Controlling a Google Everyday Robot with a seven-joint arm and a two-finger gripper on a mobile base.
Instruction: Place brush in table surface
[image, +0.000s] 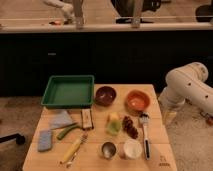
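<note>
The brush (145, 134) lies flat on the table surface (95, 161) near its right edge. Its small pale head points toward the orange bowl (137, 101) and its black handle runs toward the front edge. My white arm (189, 84) comes in from the right. My gripper (169, 116) hangs just off the table's right edge, to the right of the brush head and apart from it. It holds nothing that I can see.
A green tray (67, 91) stands at the back left, with a brown bowl (105, 95) beside it. Also on the table: - a pale block (87, 119) - a yellow-handled utensil (74, 147) - a blue sponge (45, 140) - a cloth (62, 120) - a metal cup (108, 149) - a white cup (132, 148) - food pieces (122, 126)
</note>
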